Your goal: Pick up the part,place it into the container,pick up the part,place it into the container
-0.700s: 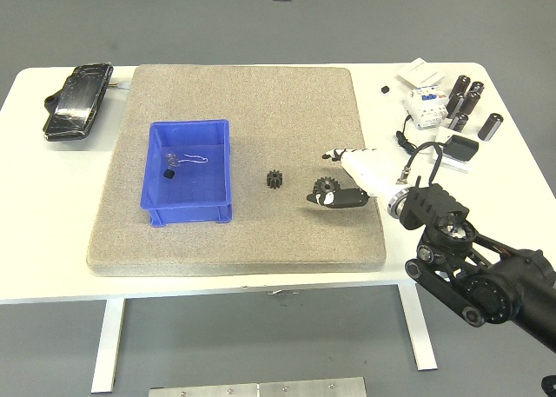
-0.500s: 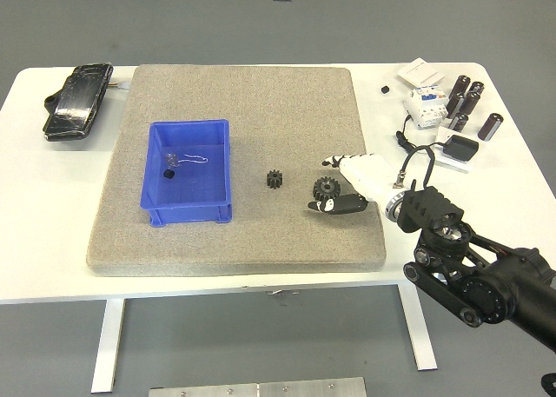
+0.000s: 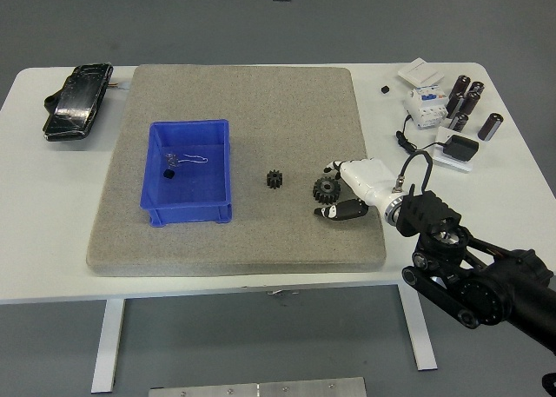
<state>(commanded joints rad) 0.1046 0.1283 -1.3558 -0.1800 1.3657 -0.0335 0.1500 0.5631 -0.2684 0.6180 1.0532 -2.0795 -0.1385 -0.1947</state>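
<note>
Right hand (image 3: 347, 191), white with dark fingertips, lies low over the grey mat (image 3: 234, 167) near its right edge, at the end of the black arm entering from the lower right corner. Its fingers are spread around the larger black gear (image 3: 326, 188), one above and the thumb below, with the gear resting on the mat between them; no closed grasp is visible. Smaller black gear (image 3: 275, 179) sits on the mat well apart to the left, between the hand and the blue container (image 3: 188, 173). That container holds a small black piece and a thin wire item. Black pouch (image 3: 78, 100) lies at the table's far left corner; black cylinders (image 3: 467, 103) and small boxes occupy the far right.
</note>
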